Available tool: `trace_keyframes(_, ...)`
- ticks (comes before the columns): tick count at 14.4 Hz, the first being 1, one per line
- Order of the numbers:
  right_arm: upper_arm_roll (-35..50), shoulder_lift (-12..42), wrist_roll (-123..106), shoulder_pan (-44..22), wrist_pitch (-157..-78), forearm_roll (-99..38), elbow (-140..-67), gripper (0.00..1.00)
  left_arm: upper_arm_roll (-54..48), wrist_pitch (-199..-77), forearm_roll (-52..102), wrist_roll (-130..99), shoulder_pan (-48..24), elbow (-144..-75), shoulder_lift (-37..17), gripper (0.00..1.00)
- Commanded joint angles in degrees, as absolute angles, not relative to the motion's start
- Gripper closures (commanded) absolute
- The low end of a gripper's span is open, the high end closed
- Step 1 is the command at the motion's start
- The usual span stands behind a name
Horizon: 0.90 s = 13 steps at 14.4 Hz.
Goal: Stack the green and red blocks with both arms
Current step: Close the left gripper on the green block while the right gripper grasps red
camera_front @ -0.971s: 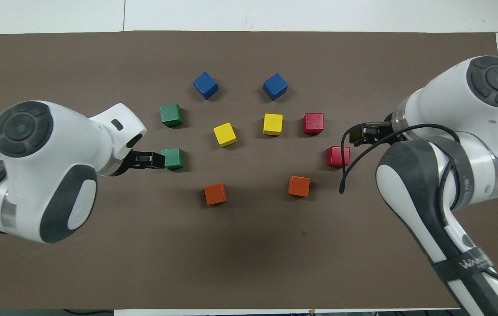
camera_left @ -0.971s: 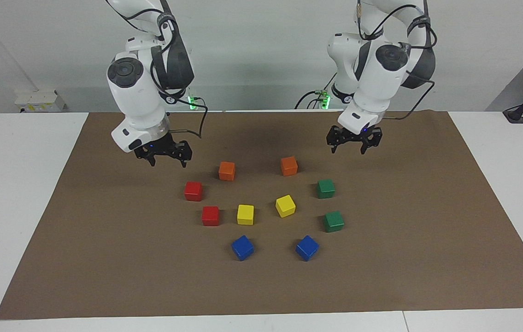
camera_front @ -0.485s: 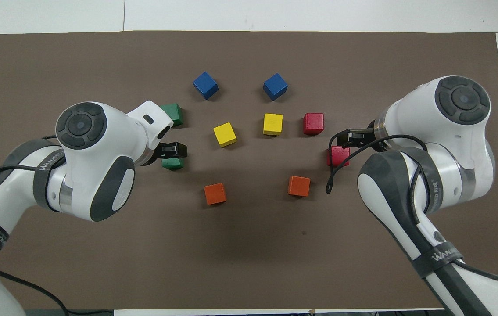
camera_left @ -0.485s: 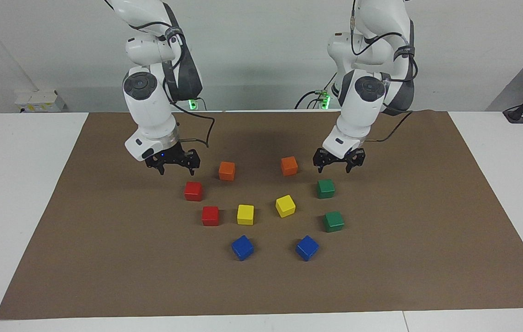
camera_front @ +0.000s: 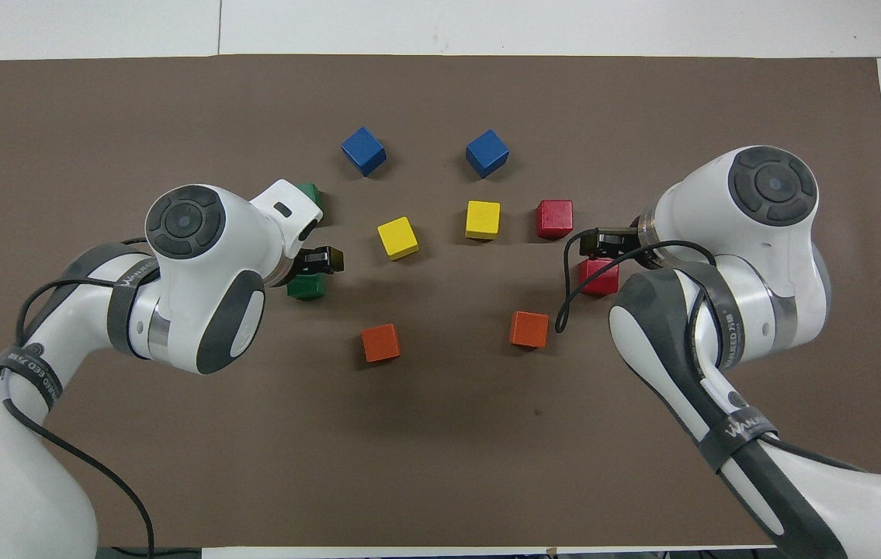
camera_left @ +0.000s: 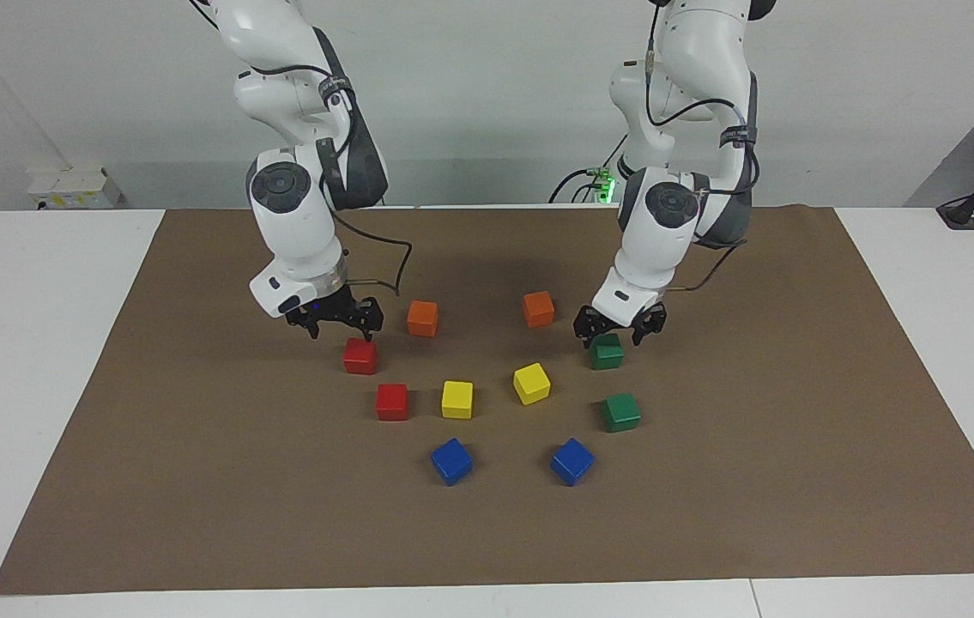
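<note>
Two red blocks lie toward the right arm's end of the mat, one (camera_left: 360, 355) (camera_front: 598, 279) nearer to the robots than the other (camera_left: 392, 402) (camera_front: 554, 218). Two green blocks lie toward the left arm's end, one (camera_left: 607, 353) (camera_front: 305, 289) nearer to the robots than the other (camera_left: 621, 412). The farther green block (camera_front: 311, 193) is mostly hidden by the left wrist in the overhead view. My right gripper (camera_left: 341, 332) (camera_front: 599, 242) hangs open well above the nearer red block. My left gripper (camera_left: 612, 336) (camera_front: 320, 261) is open, low over the nearer green block, fingertips a little above its top.
Two orange cubes (camera_left: 422, 318) (camera_left: 538, 309) sit nearest the robots, between the grippers. Two yellow cubes (camera_left: 456, 399) (camera_left: 531, 383) lie in the middle, and two blue cubes (camera_left: 451, 461) (camera_left: 571, 461) lie farthest out. All rest on a brown mat (camera_left: 795, 481) on a white table.
Both arms have swung inward and come down. The right gripper now hangs over the nearer red block, the left over the nearer green one. No block has moved.
</note>
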<state>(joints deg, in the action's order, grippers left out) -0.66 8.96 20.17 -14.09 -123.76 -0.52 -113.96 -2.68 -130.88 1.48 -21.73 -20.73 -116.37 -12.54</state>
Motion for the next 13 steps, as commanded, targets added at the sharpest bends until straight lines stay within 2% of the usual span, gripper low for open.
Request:
trace_keyframes(1, -0.7, 9.49, 21.01, -14.76, -128.4, -0.35, -116.45, 0.0, -1.58, -132.45, 0.88, -22.76, -22.06, -116.81, -13.71, 0.0)
trace_keyframes(6, -0.62, 11.25, 21.18, -15.03, -130.6, -0.35, -116.63, 0.0, -1.67, -133.5, 0.88, -26.8, -22.94, -117.16, -15.12, 0.02)
trace_keyframes(13, -0.53, 12.04, 20.83, -15.03, -134.65, -0.26, -119.88, 0.0, -1.67, -135.62, 0.88, -28.04, -23.03, -117.86, -15.91, 0.11)
